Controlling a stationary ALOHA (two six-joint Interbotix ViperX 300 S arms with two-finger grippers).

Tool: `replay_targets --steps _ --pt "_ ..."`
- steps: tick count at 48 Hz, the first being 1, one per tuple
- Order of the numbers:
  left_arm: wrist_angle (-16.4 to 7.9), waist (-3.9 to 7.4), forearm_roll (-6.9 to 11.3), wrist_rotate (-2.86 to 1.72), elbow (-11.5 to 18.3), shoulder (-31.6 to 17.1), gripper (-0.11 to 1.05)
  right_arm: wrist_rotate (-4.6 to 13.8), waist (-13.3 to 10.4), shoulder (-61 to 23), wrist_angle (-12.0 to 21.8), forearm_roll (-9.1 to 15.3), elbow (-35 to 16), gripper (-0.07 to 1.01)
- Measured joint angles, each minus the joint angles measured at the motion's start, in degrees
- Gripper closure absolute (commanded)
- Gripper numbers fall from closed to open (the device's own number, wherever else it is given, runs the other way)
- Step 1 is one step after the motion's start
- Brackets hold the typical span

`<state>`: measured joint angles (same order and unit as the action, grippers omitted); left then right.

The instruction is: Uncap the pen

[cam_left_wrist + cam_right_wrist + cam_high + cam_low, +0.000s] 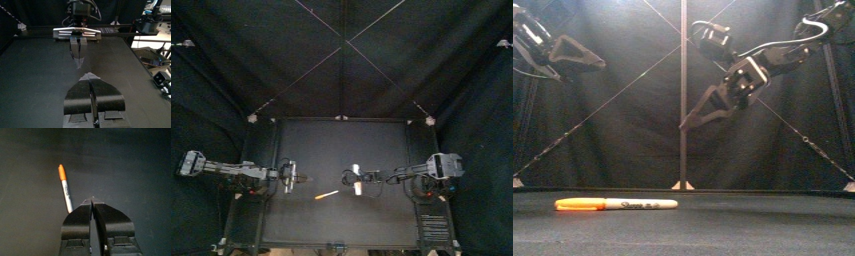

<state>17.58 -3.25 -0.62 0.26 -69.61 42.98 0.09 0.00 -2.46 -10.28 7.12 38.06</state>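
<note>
Top view: capped pen on the counter, both arms raised, the work not yet begun.
At the left, the left gripper [91, 76] hung above the counter [372, 145], its jaws closed on nothing. Between the arms, nearer the front edge, the pen [326, 194] lay flat and untouched, its orange cap [577, 204] on and pointing left. To the right, the right gripper [91, 202] hovered near the pen, jaws likewise closed and empty. By my judgement, grasping body and cap and pulling them apart all remained.

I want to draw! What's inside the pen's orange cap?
The orange cap sits on the white pen lying on the table; the tip inside is hidden.
</note>
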Motion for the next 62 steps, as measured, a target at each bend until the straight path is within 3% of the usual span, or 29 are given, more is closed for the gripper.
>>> replay_targets --steps 12,17,29,46,56,62 --pt "-0.09 0.00 -0.09 0.00 -0.79 -0.09 0.95 0.26 0.88 -7.82 5.63 -1.05 -7.82 0.16" --pt "0.00 0.00 -0.09 0.00 -0.88 0.00 0.95 0.26 1.49 -9.93 6.68 -1.76 -9.49 0.11" --pt "0.00 0.00 -0.09 0.00 -0.97 -0.09 0.95 0.09 4.04 -14.24 10.11 -3.16 -12.39 0.11" --pt "-0.09 -0.09 -0.09 0.00 -0.97 -0.09 0.94 0.26 4.31 -17.49 14.59 -4.48 -14.85 0.13" --pt "-0.09 0.00 -0.09 -0.09 -0.97 -0.09 0.85 0.35 4.13 -18.54 16.00 -4.57 -15.64 0.18" --pt "-0.09 0.00 -0.09 0.00 -0.97 -0.09 0.77 0.26 4.13 -18.63 16.35 -4.57 -15.73 0.28"
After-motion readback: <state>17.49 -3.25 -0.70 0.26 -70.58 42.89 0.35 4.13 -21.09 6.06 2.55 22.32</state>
